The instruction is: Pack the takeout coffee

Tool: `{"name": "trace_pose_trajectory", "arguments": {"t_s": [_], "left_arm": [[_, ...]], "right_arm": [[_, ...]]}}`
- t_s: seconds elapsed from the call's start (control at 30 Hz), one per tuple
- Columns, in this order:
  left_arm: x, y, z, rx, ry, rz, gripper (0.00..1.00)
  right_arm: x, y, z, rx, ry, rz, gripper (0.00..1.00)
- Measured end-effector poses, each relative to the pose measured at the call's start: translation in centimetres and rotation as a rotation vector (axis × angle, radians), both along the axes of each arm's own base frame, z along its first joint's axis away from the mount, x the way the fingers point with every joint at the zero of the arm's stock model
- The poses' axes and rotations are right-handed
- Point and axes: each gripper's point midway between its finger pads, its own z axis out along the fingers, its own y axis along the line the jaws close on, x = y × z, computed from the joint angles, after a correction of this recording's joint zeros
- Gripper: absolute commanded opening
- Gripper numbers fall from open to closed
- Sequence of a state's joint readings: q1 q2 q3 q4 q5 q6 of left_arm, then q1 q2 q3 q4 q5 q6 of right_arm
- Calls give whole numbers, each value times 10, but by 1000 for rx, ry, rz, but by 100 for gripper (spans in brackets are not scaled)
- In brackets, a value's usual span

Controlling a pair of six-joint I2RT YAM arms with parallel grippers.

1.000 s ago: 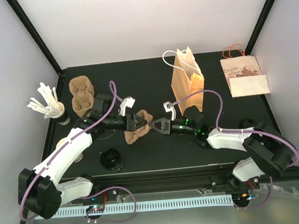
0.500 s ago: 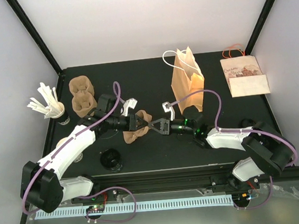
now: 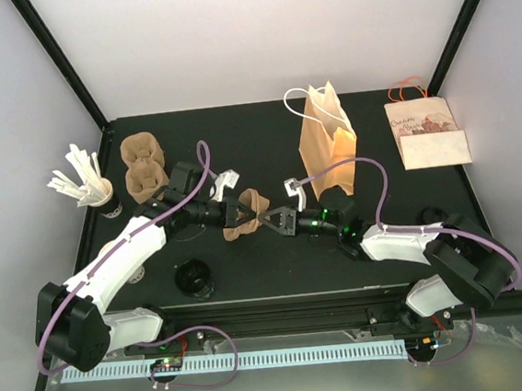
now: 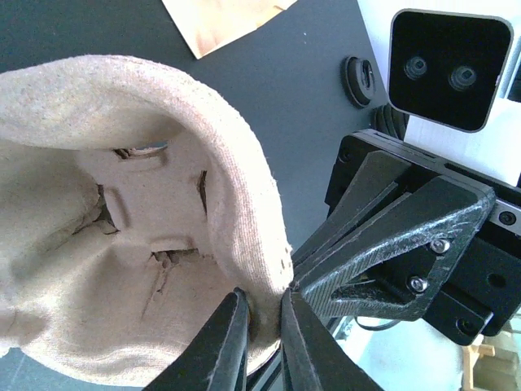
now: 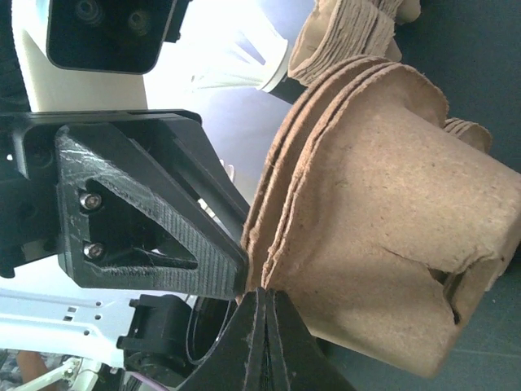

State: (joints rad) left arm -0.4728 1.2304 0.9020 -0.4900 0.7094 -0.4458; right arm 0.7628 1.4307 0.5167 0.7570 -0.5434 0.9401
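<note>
A brown pulp cup carrier [image 3: 247, 208] is held between my two grippers at the middle of the table. In the left wrist view its hollow cup pockets [image 4: 122, 204] face the camera. My left gripper [image 3: 236, 214] [image 4: 263, 314] pinches the carrier's rim from the left, a finger on each side. My right gripper [image 3: 272, 218] [image 5: 262, 297] meets the same rim from the right, its jaws pressed together on the thin edge. The right wrist view shows the carrier [image 5: 391, 228] as several nested layers. An upright brown paper bag [image 3: 325, 141] with white handles stands behind the right arm.
More stacked carriers [image 3: 142, 165] lie at the back left. Beside them stands a cup of white stirrers [image 3: 89, 186]. A black lid [image 3: 195, 278] sits near the front left. A flat printed paper bag [image 3: 427, 133] lies at the back right.
My left gripper has narrowed onto the carrier's rim. The carrier has shifted slightly away from the front edge and tilted up. The right gripper has stayed shut on it.
</note>
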Motion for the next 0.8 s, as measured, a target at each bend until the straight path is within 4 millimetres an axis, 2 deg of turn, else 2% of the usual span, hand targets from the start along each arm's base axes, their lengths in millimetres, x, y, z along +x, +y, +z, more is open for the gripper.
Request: {"name": "trace_pose_trajectory", "arguments": {"t_s": [0.33,0.53,0.7,0.8], "left_arm": [[0,4,3,23,-15,3,14],[2,6,8,25,-33,6,12],[5,10,16,42,-69,6,50],[3,9,18,30,-75,-7,60]], "right_arm": [[2,-10,-7,-30,12,-55,1],[7,-15,-18,-68,34,-91,1],[7,-17,-26,-95,47,-100,1],[7,-17,-26,-95,47,-97,1]]}}
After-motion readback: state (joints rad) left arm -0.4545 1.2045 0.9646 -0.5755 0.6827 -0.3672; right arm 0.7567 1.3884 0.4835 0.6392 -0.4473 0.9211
